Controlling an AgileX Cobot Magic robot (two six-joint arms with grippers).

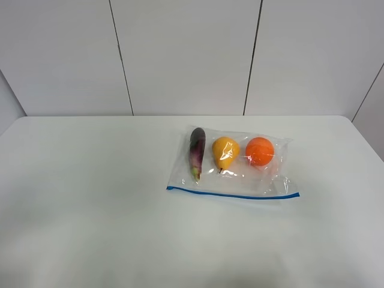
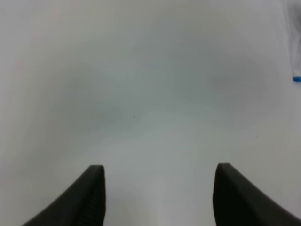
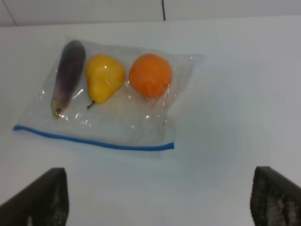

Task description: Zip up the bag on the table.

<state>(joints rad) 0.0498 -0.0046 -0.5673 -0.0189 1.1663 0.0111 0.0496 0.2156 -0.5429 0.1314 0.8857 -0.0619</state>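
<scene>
The clear bag [image 1: 231,174] lies flat on the white table [image 1: 90,198], right of centre, its blue zipper strip [image 1: 234,194] along the near edge. A purple eggplant [image 1: 197,152], a yellow pear [image 1: 225,152] and an orange [image 1: 259,150] show through it. The right wrist view shows the same bag [image 3: 117,120] and strip [image 3: 94,141] ahead of my right gripper [image 3: 160,197], which is open and empty. My left gripper [image 2: 160,195] is open over bare table, with a bit of the blue strip [image 2: 297,79] at the frame's edge. Neither arm appears in the exterior high view.
White wall panels [image 1: 186,57] rise behind the table's far edge. The tabletop reaches well past the bag to the left and toward the front.
</scene>
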